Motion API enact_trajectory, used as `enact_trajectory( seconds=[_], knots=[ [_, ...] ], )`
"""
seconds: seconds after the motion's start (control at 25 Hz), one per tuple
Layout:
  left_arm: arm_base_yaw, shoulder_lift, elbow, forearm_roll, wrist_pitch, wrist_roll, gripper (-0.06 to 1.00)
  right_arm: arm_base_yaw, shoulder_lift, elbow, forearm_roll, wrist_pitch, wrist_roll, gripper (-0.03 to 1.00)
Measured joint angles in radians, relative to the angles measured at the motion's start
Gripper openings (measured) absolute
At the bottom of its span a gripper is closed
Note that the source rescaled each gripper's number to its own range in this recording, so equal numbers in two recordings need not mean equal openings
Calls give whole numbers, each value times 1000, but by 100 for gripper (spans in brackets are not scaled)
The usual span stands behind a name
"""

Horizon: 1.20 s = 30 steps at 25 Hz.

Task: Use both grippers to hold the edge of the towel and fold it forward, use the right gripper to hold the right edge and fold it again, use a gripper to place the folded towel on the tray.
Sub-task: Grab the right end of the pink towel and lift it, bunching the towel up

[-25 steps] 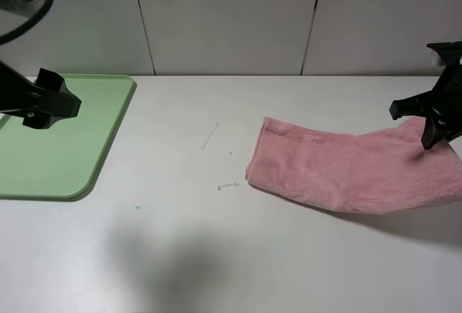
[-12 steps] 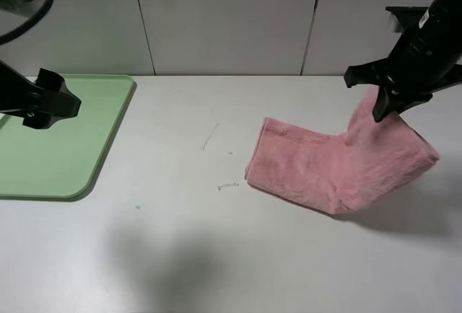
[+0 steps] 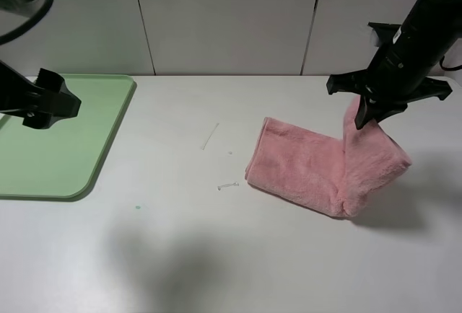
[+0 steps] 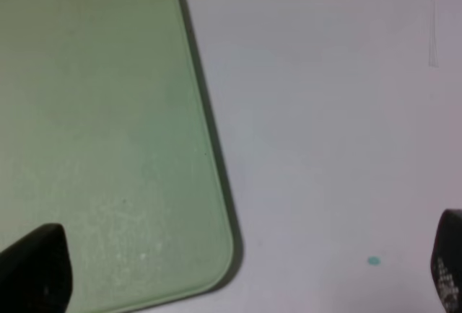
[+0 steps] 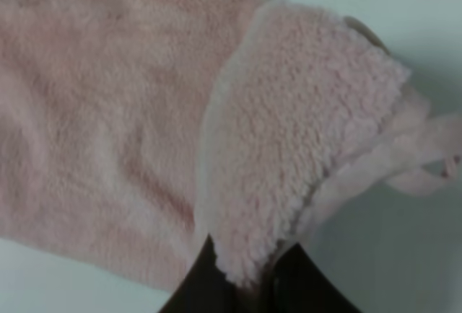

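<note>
The pink towel [image 3: 310,165] lies folded on the white table, right of centre. Its right part is lifted and bent over to the left. My right gripper [image 3: 359,116] is shut on the edge of the towel [image 5: 249,266] and holds it up above the cloth. In the right wrist view the hem sits between the black fingers [image 5: 202,284]. The pale-green tray [image 3: 65,143] lies at the far left. My left gripper [image 3: 61,104] hangs over the tray, open and empty, with its fingertips [image 4: 32,270] wide apart in the left wrist view.
A few thin pale threads [image 3: 210,137] and a small teal speck [image 3: 137,207] lie on the table between tray and towel. A grey panelled wall [image 3: 224,17] stands behind the table.
My right gripper has lifted the towel's right edge and carried it up and to the left, so the cloth now bends over itself. The left arm has not moved.
</note>
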Motion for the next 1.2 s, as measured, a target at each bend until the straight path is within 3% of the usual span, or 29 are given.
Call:
enact_trajectory(
  seconds=[0.6, 1.2],
  knots=[
    [0, 0, 0, 0, 0, 0, 100, 66, 96, -9, 83, -144, 13, 5],
    [0, 0, 0, 0, 0, 0, 100, 144, 97, -9, 157, -348, 24, 5]
  ],
)
